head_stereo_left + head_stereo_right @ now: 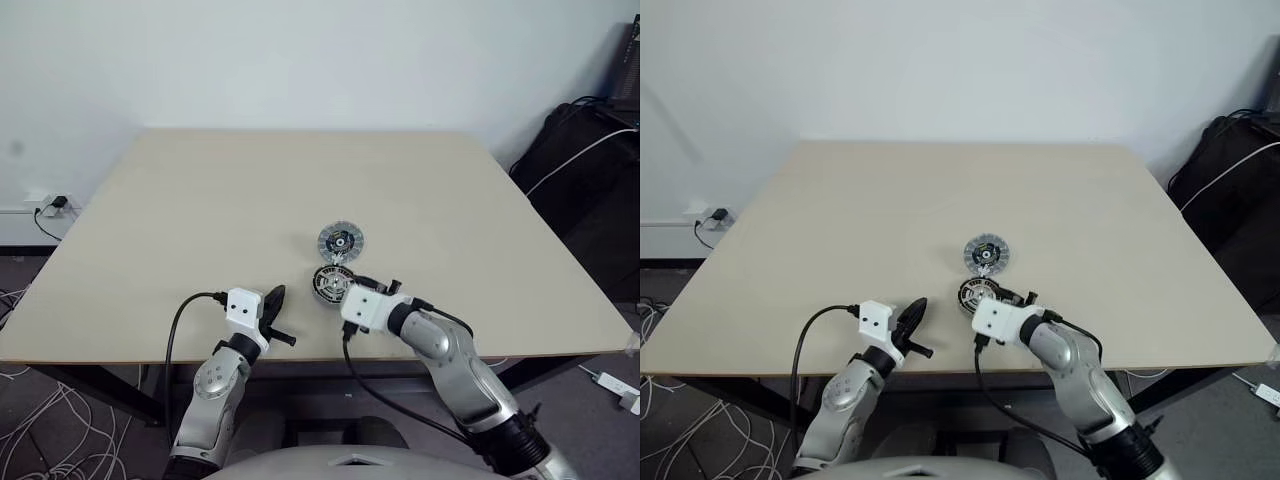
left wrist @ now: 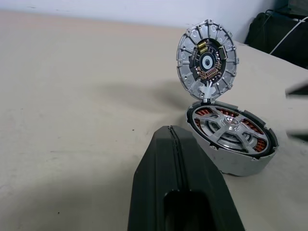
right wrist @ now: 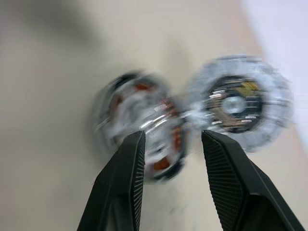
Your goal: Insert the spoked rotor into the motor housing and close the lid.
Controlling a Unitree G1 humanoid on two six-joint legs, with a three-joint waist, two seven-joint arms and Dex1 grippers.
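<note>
Right gripper (image 3: 171, 144): fingers (image 3: 122, 178) are seen spread apart with a clear gap, nothing held between them. It is poised just above and short of the motor housing (image 2: 232, 139), pointed slightly down at it from the right.

Left gripper (image 2: 177, 178): fingers pressed together, closed on nothing. It is held level over the near edge of the counter (image 1: 200, 210), left of the housing and apart from it.

Motor housing is sat on the counter near the front edge, roughly centre. Copper windings are visible around a pale metal centre. The spoked rotor (image 2: 226, 129) is seen seated inside it, spokes and hub flush with the winding ring.

The lid (image 2: 207, 61) is attached at the housing's far edge and is swung open, ribbed face with dark centre exposed. In the left wrist view it stands nearly upright; in the head views it lies just beyond the housing, touching it.
</note>
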